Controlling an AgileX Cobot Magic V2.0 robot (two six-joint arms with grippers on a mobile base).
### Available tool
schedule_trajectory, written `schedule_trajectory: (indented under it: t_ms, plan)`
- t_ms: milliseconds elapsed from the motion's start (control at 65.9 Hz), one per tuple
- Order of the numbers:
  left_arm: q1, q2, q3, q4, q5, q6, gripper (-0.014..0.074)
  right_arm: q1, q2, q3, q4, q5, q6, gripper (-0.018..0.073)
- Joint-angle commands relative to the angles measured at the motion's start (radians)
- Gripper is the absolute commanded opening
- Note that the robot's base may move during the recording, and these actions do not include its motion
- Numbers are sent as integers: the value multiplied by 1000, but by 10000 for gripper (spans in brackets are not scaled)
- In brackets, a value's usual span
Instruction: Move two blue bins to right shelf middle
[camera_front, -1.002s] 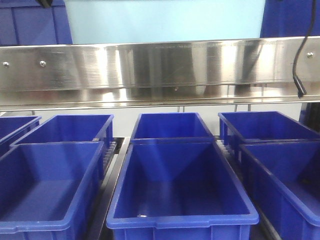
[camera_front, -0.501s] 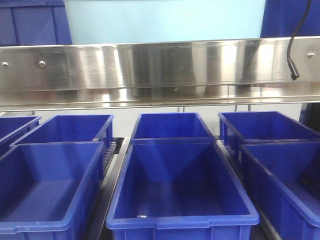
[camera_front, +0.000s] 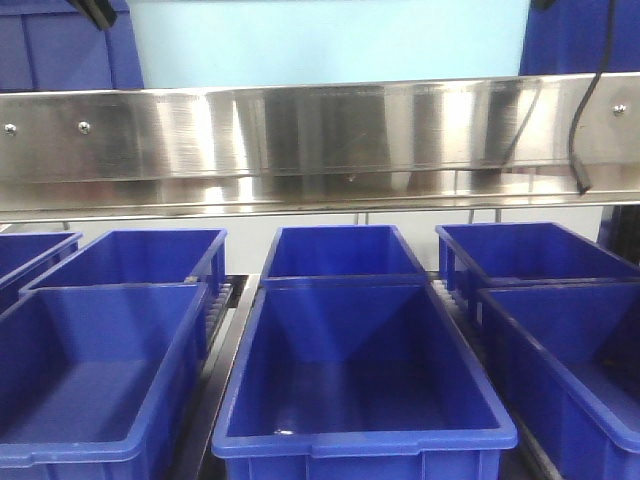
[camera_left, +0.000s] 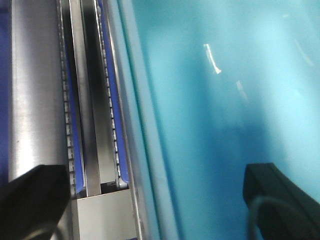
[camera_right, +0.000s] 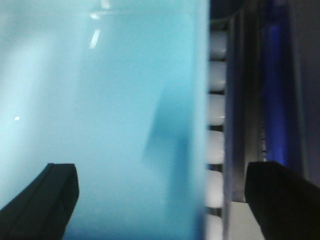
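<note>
A: Where are the blue bins (camera_front: 360, 370) sitting?

B: A light blue one is sitting on the upper shelf, behind a wide steel beam, and dark blue ones are sitting empty in two rows below. Neither arm is touching any of them. The pictures are not showing which two are meant for the right shelf.

A: What are the grippers doing?

B: The left gripper (camera_left: 157, 205) is hanging released, its two dark fingertips spread to the bottom corners of its view with nothing between them. It is facing the rim of the light blue bin, with roller rails (camera_left: 92, 100) running alongside. The right gripper (camera_right: 162, 202) is gaping just as wide and empty, facing the other end of the same bin beside a column of white rollers (camera_right: 216, 115). Both seem to be waiting at the two ends of this bin, likely to grasp it.

A: What is standing in the way?

B: The beam is running along the front of the light blue bin, so the bin probably needs lifting straight up. A black cable (camera_front: 580, 130) is dangling across the beam's right end. Neighbouring bins are crowding each rim, leaving little room for fingers at the sides.
</note>
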Motion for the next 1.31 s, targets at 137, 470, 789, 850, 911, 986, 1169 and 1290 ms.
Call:
schedule_trajectory:
  t_ms: [137, 470, 789, 850, 911, 986, 1169, 1290]
  plan:
    - [-2, 2, -6, -9, -2, -1, 437, -6, 12, -4, 22, -9, -5, 374]
    - [-4, 2, -6, -66, -2, -1, -111, -6, 11, -4, 22, -9, -5, -154]
    - [-4, -11, -23, -133, -2, -1, -111, -6, -38, -6, 22, -9, -5, -154]
    - [-4, -17, -49, -143, -2, -1, -111, -6, -60, -6, 22, -19, -5, -154]
    - [-6, -21, -86, -146, -2, -1, -111, -6, -80, -8, 22, -38, -5, -154]
    - [-6, -25, -158, -146, -2, -1, -111, -6, -100, -24, 20, -61, -5, -154]
    - [-6, -27, -331, -146, -5, -1, -111, -6, -132, -87, 20, -121, -5, -154]
    - [-6, -27, -426, -146, -20, -1, -111, -6, -143, -135, 20, -163, -5, -154]
